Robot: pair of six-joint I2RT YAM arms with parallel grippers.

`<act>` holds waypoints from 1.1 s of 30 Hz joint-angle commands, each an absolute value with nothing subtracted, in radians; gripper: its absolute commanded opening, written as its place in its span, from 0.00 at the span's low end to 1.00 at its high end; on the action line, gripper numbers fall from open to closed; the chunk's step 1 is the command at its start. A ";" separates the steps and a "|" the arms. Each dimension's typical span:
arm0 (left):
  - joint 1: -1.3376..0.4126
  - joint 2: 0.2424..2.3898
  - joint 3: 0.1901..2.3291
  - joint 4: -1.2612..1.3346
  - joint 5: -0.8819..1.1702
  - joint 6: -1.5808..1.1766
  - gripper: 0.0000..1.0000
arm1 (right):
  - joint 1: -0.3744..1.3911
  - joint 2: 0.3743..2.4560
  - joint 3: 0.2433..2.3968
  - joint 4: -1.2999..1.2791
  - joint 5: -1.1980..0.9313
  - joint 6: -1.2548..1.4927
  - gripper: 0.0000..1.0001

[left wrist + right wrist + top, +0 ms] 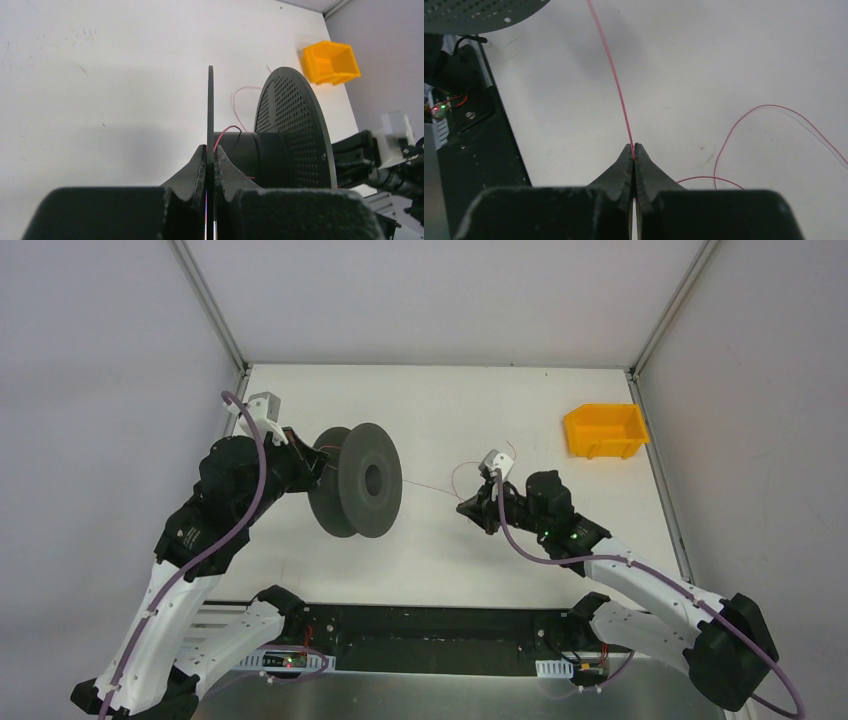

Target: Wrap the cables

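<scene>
The cable (428,490) is a very thin red wire running from the black spool (362,480) to my right gripper (466,506). In the right wrist view the gripper (634,147) is shut on the wire (614,75), which runs taut up toward the spool's flange (474,12); its loose tail (769,107) loops on the table. My left gripper (318,462) holds the spool upright. In the left wrist view it (210,150) is shut on the thin near flange (210,105), and a bit of wire (223,133) lies on the hub.
A yellow bin (604,430) stands at the back right, also in the left wrist view (331,62). The black base strip (430,635) runs along the near edge. Grey walls close in the white table (450,400) on three sides.
</scene>
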State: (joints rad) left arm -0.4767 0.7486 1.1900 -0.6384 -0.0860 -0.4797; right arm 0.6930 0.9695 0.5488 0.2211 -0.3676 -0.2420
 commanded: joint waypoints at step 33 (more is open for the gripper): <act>-0.474 0.674 1.100 -0.485 -0.352 -0.706 0.00 | 1.187 1.166 0.779 0.129 -0.071 -0.211 0.02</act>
State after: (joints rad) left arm -0.4767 0.6704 1.0916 -0.5999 -0.3168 -0.6846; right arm 1.1362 1.1267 0.6506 0.2409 -0.1612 -0.1673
